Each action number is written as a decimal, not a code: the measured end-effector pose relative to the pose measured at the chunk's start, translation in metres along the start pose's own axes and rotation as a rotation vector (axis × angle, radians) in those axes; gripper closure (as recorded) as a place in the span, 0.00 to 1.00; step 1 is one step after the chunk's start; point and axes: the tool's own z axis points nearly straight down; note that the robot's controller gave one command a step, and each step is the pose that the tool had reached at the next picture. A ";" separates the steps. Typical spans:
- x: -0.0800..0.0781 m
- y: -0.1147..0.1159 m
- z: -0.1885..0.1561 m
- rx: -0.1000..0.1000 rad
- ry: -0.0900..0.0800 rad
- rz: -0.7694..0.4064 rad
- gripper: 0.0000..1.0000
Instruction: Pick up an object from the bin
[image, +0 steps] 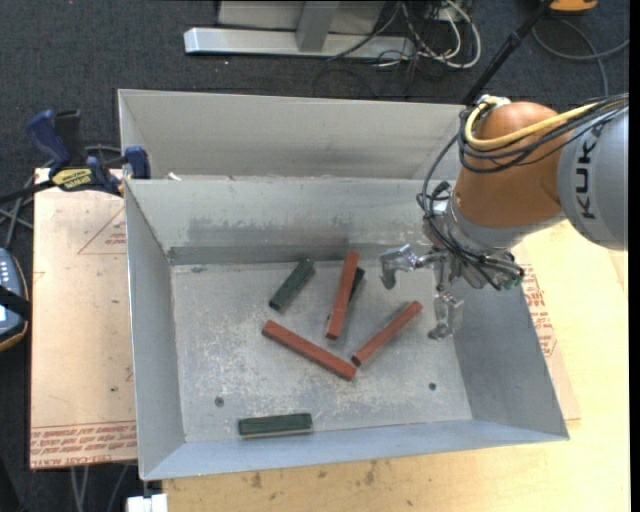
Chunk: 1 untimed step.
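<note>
the tool (420, 292) hangs spread and empty at the right of the bin (150, 300), a red-brown bar (387, 333) just beside it, toward the middle.

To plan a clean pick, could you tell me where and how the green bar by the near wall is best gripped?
Probably at its middle, from straight above, closing across its narrow width: the green bar lies flat, alone, clear of the red bars.

We see the grey KUKA arm (600, 175) reaching in from the right, its rounded orange wrist cover (505, 175) looped by yellow cable (478, 104); below it the 2-finger metal gripper (417, 298) hangs with its fingers spread apart.
</note>
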 end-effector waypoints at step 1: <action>0.003 0.006 0.077 0.002 -0.003 -0.101 0.00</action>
